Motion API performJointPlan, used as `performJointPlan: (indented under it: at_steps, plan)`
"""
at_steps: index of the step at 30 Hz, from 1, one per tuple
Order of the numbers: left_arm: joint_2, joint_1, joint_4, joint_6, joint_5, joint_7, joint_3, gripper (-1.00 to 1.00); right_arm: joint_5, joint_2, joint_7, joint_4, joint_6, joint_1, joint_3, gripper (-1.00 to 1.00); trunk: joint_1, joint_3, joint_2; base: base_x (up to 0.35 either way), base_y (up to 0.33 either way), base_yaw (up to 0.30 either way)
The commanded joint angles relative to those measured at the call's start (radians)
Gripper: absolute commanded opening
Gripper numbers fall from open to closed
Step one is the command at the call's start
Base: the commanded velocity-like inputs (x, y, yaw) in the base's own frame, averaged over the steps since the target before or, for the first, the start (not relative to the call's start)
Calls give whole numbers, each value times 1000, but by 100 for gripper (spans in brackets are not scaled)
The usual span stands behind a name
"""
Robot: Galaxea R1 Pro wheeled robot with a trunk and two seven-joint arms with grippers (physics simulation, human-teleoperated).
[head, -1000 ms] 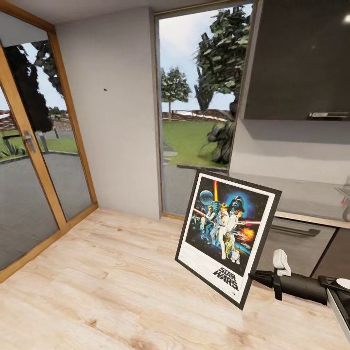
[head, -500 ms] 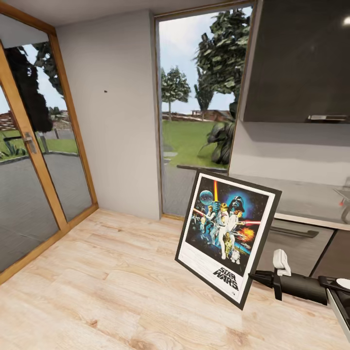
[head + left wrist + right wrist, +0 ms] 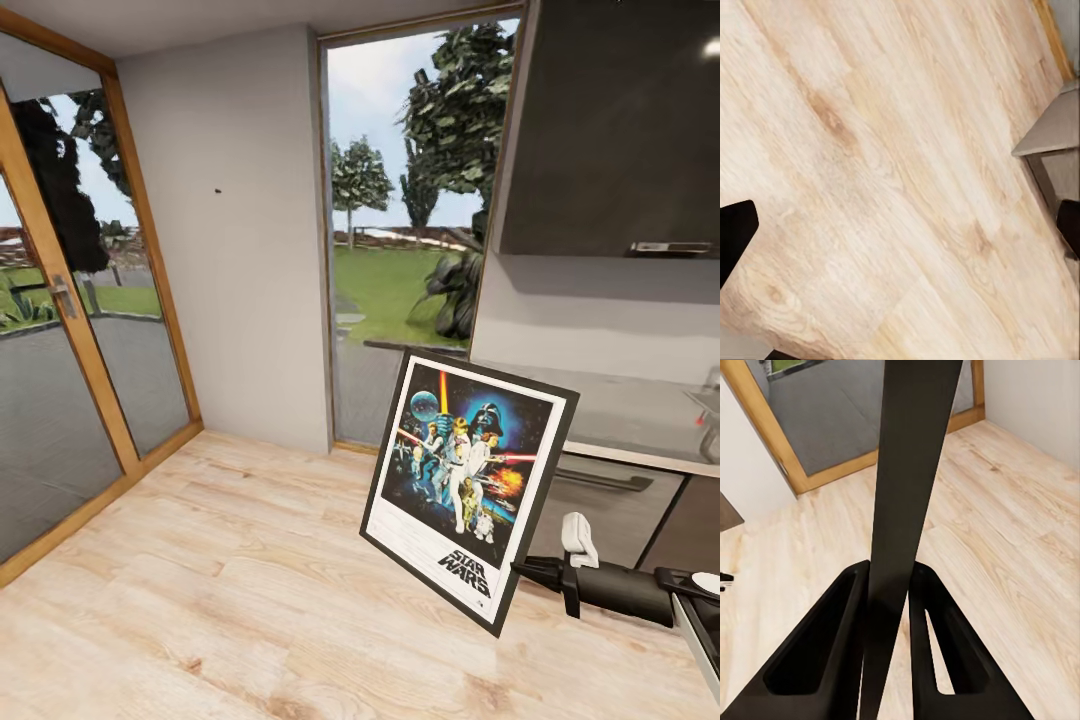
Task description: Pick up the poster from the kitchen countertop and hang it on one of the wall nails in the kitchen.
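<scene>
Since the right hand (image 3: 891, 585) is closed on the edge of the poster (image 3: 468, 485), which is in the air above the wooden floor (image 3: 200, 590), picking up is done. Hanging on the wall nail (image 3: 218, 187) remains. Left hand (image 3: 900, 225) is open, empty.
</scene>
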Motion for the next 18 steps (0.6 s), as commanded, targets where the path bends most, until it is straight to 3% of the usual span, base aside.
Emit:
performJointPlan:
  at_steps: [1,9,13,18]
  plan:
    - [13,0,-37,-5,6,-1,-9,100,0,0,8,-1,15,-1,-1,-100,-4,2,6,0,0,0]
    - [60,-2,-106,2,4,16,-8,100,1,0,8,-1,15,-1,-1,-100,-34,27,62,0,0,0]
    - [93,-10,-145,85,3,18,-8,100,1,0,8,-1,15,-1,-1,-100,-50,39,90,0,0,0]
    - [137,-14,-219,131,2,22,-8,100,1,0,7,-1,15,-1,-1,-100,-69,55,125,0,0,0]
